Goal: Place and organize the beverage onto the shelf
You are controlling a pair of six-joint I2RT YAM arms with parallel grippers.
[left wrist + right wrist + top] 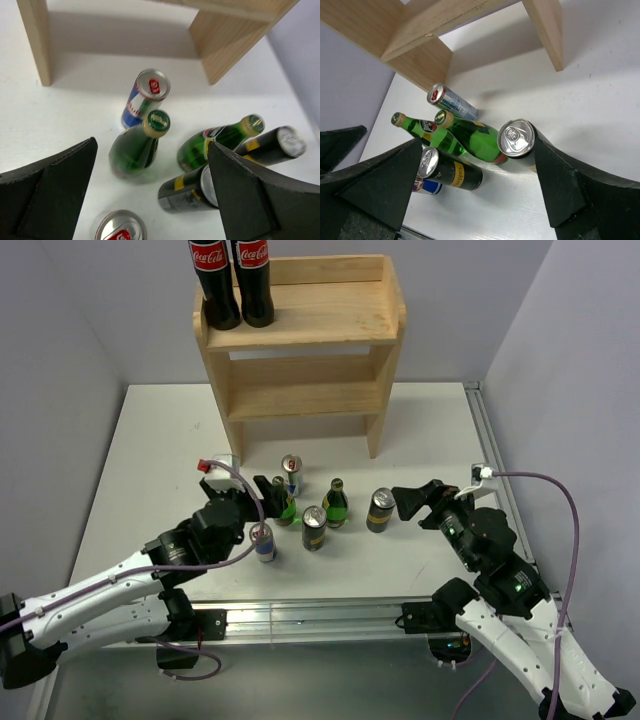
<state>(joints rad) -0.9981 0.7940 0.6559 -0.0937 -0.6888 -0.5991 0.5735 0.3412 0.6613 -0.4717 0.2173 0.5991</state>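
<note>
The light wooden shelf (300, 335) stands at the back with two Coca-Cola bottles (232, 280) on its top tier, at the left. On the table stand two green bottles (286, 503) (335, 504), two black cans (314, 528) (380, 510) and two blue Red Bull cans (291, 473) (264, 542). My left gripper (268, 497) is open and empty, just left of the left green bottle (136, 149), which lies ahead between its jaws. My right gripper (413, 499) is open and empty. The right black can (517, 140) is close to its right finger (560, 185).
The drinks stand close together in the middle of the table. The shelf's middle and lower tiers (305, 400) hold nothing that I can see. A metal rail (490, 455) runs along the table's right edge. Walls close in on both sides.
</note>
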